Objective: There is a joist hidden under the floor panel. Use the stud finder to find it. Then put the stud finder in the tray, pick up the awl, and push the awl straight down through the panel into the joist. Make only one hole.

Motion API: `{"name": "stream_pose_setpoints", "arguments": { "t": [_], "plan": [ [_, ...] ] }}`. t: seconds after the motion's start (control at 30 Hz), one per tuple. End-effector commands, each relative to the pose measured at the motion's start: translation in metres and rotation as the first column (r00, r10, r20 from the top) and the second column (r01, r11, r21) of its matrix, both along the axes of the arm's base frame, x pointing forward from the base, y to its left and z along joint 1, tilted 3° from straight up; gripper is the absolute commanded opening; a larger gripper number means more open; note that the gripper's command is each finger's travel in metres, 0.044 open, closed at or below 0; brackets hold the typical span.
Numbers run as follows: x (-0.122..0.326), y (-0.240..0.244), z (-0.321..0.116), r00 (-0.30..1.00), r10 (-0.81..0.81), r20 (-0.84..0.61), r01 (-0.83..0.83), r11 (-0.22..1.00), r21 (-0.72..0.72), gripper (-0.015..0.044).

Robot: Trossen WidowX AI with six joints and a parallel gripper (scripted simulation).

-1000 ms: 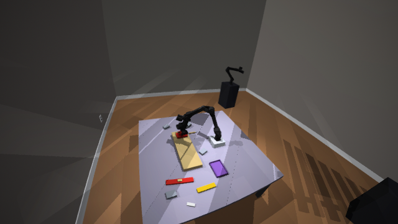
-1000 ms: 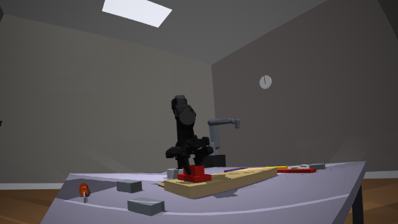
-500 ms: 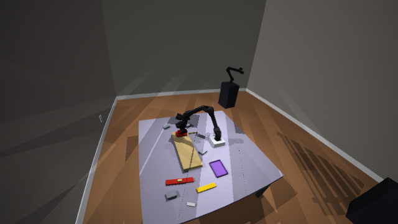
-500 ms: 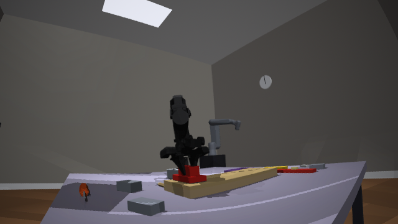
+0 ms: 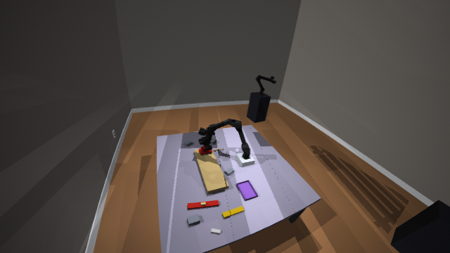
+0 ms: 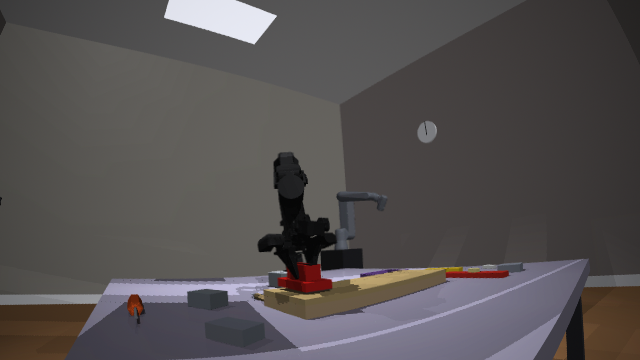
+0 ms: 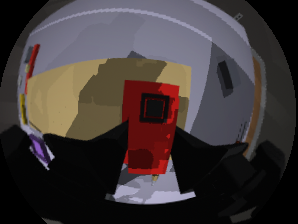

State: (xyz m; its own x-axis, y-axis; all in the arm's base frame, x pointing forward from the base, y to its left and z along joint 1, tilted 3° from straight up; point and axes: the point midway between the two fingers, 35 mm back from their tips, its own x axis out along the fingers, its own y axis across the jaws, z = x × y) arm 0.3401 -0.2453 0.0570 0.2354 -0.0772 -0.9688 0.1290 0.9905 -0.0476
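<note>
The red stud finder (image 5: 202, 152) (image 6: 306, 285) (image 7: 134, 100) stands on the far end of the tan floor panel (image 5: 211, 178) (image 6: 390, 290) (image 7: 55, 102). My gripper (image 5: 206, 149) (image 6: 304, 270) (image 7: 149, 123) points down and is shut on its raised middle part. Its small display window looks dark in the wrist view. The purple tray (image 5: 247, 190) (image 7: 39, 148) lies beside the panel's near end and looks empty. A thin tool with a tan handle (image 5: 218, 150) (image 7: 155, 178) lies just beside the panel's far end. An orange-handled tool (image 6: 134, 304) lies farther off. Which is the awl I cannot tell.
Grey blocks (image 5: 229, 171) (image 6: 207, 298) (image 6: 235, 331) lie around the panel. Toward the table's near edge are a red bar (image 5: 194, 205), a yellow bar (image 5: 237, 211), another grey block (image 5: 193, 220) and a small white block (image 5: 216, 231). The arm stands on a white base (image 5: 245, 161).
</note>
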Motion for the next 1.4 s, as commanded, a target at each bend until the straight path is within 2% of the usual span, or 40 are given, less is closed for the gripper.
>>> {"name": "stream_pose_setpoints", "arguments": {
  "t": [0.0,0.4,0.63,1.37],
  "plan": [
    [0.006,-0.004,0.025,1.000,-0.002,0.022,0.003,1.000,-0.017,0.0000],
    [0.004,-0.001,0.089,1.000,-0.001,0.022,0.001,1.000,-0.018,0.0000],
    [0.008,0.006,0.092,1.000,0.016,0.022,-0.016,1.000,-0.017,0.0000],
    [0.060,0.155,0.080,0.926,0.377,0.024,-0.377,0.926,0.004,0.0000]
  ]
}}
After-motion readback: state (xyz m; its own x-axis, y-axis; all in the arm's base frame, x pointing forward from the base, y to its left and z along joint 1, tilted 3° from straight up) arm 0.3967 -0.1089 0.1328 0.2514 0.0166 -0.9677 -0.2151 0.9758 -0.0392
